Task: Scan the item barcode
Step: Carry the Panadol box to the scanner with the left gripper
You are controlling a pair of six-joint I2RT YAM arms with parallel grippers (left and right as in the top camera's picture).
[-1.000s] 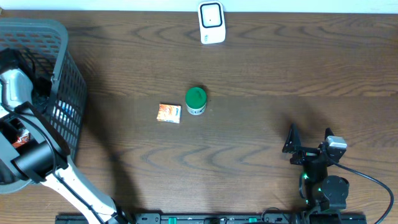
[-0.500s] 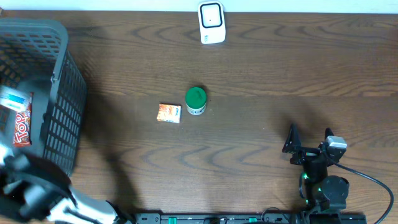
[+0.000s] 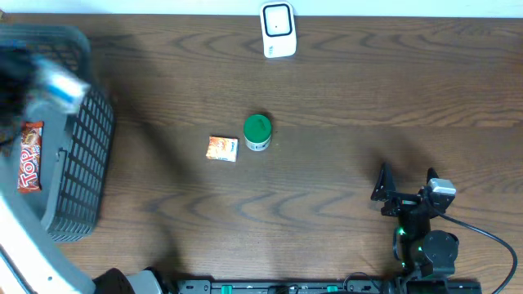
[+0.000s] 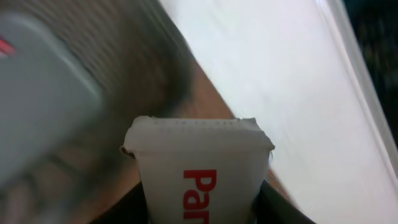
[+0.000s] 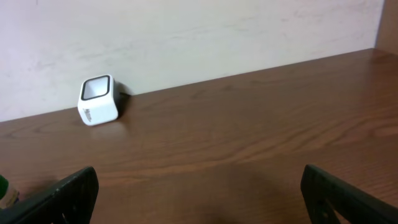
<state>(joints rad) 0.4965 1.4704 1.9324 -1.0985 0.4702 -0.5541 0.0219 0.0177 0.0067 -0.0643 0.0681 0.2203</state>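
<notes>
Presently the left pincer (image 4: 200, 214) is closed partway on a white packet (image 4: 199, 155) with red lettering, over the grey basket (image 3: 82, 163); the right pincer (image 5: 199, 196), far right of the basket, gapes wide, empty

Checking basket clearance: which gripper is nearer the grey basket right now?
Left. The left gripper is above the basket's far end, holding a white packet. The right gripper sits open far across the table, near its front right edge.

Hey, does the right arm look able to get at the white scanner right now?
Probably yes: the right tool is open and empty, and nothing stands between it and the scanner.
</notes>
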